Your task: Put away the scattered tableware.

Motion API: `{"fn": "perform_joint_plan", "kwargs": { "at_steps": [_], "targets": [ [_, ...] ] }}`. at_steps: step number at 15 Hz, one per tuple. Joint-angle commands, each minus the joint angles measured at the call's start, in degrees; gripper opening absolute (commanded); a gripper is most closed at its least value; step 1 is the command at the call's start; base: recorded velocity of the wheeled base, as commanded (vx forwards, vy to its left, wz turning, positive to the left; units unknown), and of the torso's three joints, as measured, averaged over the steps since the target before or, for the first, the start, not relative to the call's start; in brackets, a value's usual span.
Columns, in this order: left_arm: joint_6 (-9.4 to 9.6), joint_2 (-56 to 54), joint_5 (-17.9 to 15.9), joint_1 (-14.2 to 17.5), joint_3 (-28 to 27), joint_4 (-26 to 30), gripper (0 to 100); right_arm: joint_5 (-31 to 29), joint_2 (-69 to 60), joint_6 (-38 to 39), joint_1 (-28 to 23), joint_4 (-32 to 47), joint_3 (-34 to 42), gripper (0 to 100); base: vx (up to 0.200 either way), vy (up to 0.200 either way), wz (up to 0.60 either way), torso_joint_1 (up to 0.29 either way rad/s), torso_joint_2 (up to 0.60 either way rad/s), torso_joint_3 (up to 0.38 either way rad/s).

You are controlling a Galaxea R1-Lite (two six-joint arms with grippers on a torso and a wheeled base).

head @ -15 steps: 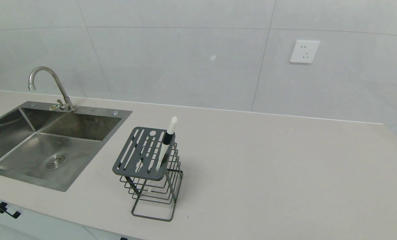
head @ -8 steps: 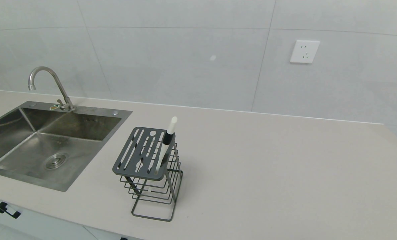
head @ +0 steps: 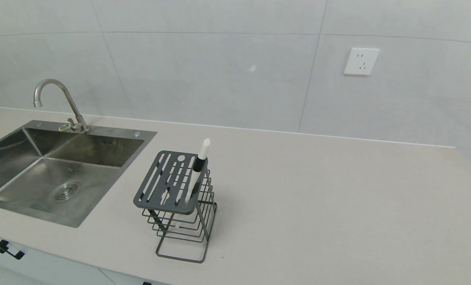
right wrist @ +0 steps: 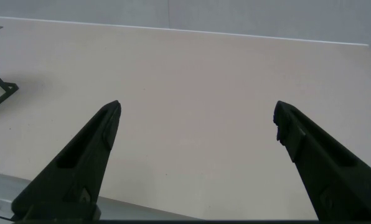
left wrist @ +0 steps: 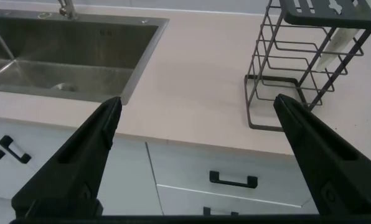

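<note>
a white-handled utensil [head: 199, 164] stands in the wire rack [head: 168, 183] (sink [head: 29, 136] to its left), left gripper [left wrist: 197, 104] before it, right gripper [right wrist: 198, 107] to its right, both gaping wide, empty.

The left gripper [left wrist: 198, 103] has two matte black fingers [left wrist: 79, 162], flat-sided wedges tapering to blunt tips. The right gripper [right wrist: 198, 107] matches, one finger notched near its tip.

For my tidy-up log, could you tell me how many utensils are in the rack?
1. A white-handled utensil stands in a slot on the right side of the top plate of the wire rack; its white blade shows through the wires.
</note>
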Motion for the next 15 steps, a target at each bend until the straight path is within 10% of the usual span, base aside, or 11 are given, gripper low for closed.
{"fn": "perform_joint_plan", "kwargs": {
  "at_steps": [1, 15],
  "targets": [
    [-0.11, 0.11, 0.1, 0.0, 0.02, -0.04, 100, 0.04, 0.09, -0.02, 0.01, -0.05, 0.05, 100, -0.2, 0.0, 0.0, 0.002, 0.01, 0.002],
    [-0.11, 0.11, 0.01, 0.0, 0.02, -0.04, 100, 0.04, 0.09, -0.02, 0.01, -0.05, -0.04, 100, -0.057, -0.057, -0.17, 0.003, 0.0, 0.003]
  ]
}}
